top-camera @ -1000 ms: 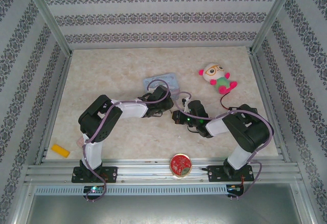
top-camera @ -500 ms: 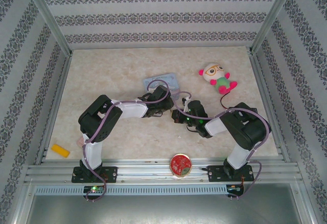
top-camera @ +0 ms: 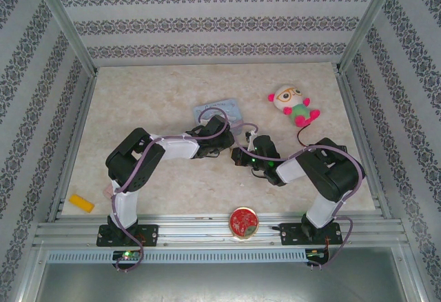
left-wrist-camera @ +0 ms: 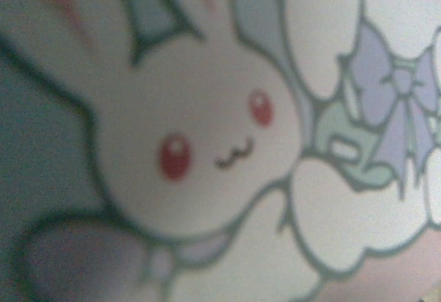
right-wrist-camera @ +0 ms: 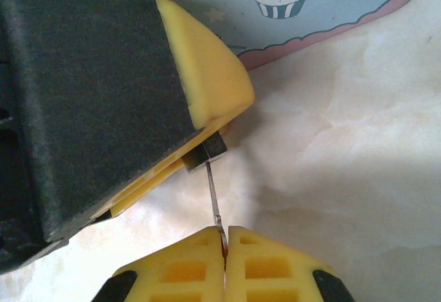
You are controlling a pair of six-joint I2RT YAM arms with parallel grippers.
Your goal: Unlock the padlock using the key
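Alignment matters most now. My right gripper [right-wrist-camera: 225, 238] has its yellow pads pressed together on the bow of the small thin grey metal key [right-wrist-camera: 213, 202], whose blade rises towards 11 o'clock in the right wrist view. Its tip meets the tiny dark metal padlock [right-wrist-camera: 207, 152], a small block jutting from between the yellow pads of my left gripper [right-wrist-camera: 180, 157], which looks clamped on it.

I judge the step to be seating the key in the keyway. I should push slowly along the blade's own line and twist only once it is well in. The blade is thin, and a sideways push could bend it or lever the padlock out of the pads. The left gripper should hold firm.

I cannot tell whether the tip is inside the keyway or merely against the face, and the shackle is hidden by the pads. From above, both grippers crowd together on the pale marbled worktop [top-camera: 172, 102], at 6 o'clock from the light-blue cartoon tin box [top-camera: 219, 109], and padlock and key are too small to pick out. The left wrist camera sits so close to the tin that its rabbit print is out of focus.
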